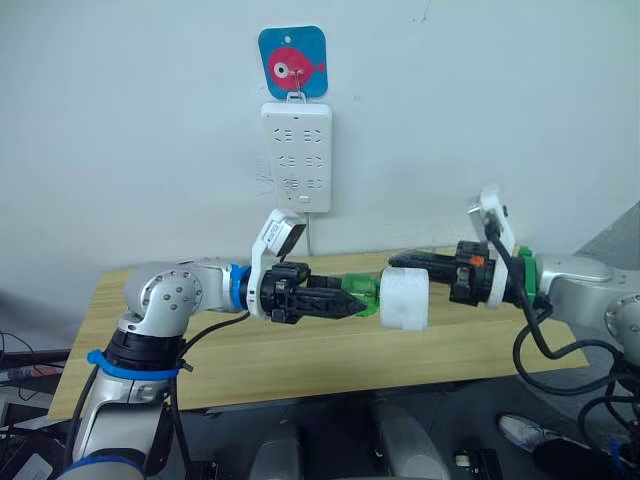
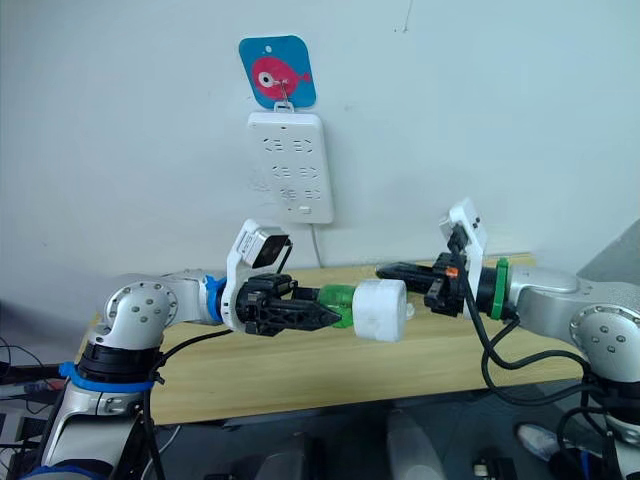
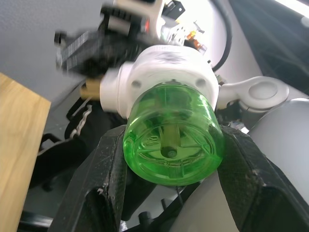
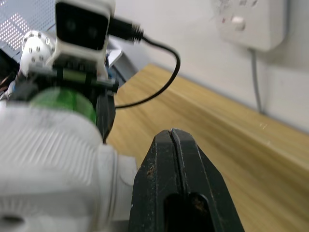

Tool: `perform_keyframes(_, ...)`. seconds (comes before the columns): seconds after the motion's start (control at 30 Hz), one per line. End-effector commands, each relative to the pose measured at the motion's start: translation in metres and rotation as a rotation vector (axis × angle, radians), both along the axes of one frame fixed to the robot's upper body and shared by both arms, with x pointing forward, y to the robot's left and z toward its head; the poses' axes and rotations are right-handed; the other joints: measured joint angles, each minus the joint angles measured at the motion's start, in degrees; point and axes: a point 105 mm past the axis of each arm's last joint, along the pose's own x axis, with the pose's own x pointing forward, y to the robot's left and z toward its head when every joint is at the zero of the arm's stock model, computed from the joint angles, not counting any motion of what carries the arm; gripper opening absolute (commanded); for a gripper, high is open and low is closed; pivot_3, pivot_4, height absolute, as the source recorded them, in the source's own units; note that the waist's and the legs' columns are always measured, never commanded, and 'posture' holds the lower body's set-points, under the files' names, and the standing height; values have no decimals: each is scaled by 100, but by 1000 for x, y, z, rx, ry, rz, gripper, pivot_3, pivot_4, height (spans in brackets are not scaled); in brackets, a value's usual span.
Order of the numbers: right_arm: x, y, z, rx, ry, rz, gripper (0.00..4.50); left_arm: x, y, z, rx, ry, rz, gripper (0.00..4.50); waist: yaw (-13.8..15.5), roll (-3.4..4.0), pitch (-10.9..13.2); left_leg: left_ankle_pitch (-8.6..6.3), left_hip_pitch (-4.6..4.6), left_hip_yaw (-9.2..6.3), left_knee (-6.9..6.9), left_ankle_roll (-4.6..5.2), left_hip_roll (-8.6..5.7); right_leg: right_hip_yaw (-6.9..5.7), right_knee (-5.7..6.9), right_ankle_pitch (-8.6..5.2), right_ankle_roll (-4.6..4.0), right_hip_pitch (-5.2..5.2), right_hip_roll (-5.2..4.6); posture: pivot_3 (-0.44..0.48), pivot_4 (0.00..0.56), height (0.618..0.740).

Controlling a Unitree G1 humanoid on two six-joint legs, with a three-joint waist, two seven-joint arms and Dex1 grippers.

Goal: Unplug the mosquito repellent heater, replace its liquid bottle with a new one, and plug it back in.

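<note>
The left arm holds the mosquito repellent heater in the air above the middle of the table, well below the wall power strip. The left claw pinches its liquid bottle, the black fingers pressed against the green sides, while the bottle is seated in the white body. The right claw meets the heater from the opposite side; its tips look pressed together in the right wrist view, and they do not grip the body. That is the main risk: with no hold on the white body, twisting the bottle would spin the whole unit instead of loosening the thread. The smooth bottle could also slip between the left fingers, and once freed, either part might drop onto the table or past its front edge.
</note>
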Motion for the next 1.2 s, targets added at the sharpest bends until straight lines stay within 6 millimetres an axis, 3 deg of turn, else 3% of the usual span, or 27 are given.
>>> perform_keyframes(0.03,-11,4,2,-13,-18,56,0,-1,2,13,-48,-21,-8,2319,0,0,0,0,1,-1,0,0,0,0,0,0,0,0,0,-176,156,733)
perform_keyframes(0.6,-29,4,-9,-15,40,113,0,3,2,13,-59,-1,25,2318,4,0,0,0,1,-2,-1,0,0,0,0,0,0,1,1,-176,158,733)
perform_keyframes(0.77,-11,-6,-14,-72,-21,-2,0,1,2,12,-55,2,20,2318,6,0,0,0,0,-2,0,0,0,1,0,0,0,1,1,-178,158,733)
perform_keyframes(0.9,6,-28,-14,-141,-147,-107,0,1,4,10,-43,1,21,2317,8,0,0,0,0,0,-1,0,-1,-3,-1,-1,1,0,1,-177,158,733)
perform_keyframes(1.07,3,-66,-10,-303,-316,-110,1615,3,9,8,-24,-3,42,2317,27,0,0,0,-1,3,-1,0,-5,-9,-3,-1,3,0,0,-178,159,733)
perform_keyframes(1.2,-15,-71,-1,-393,-436,19,3023,7,13,6,-8,-8,60,2317,18,-1,0,0,6,12,-1,0,-2,-6,-3,-4,7,3,4,-194,162,733)
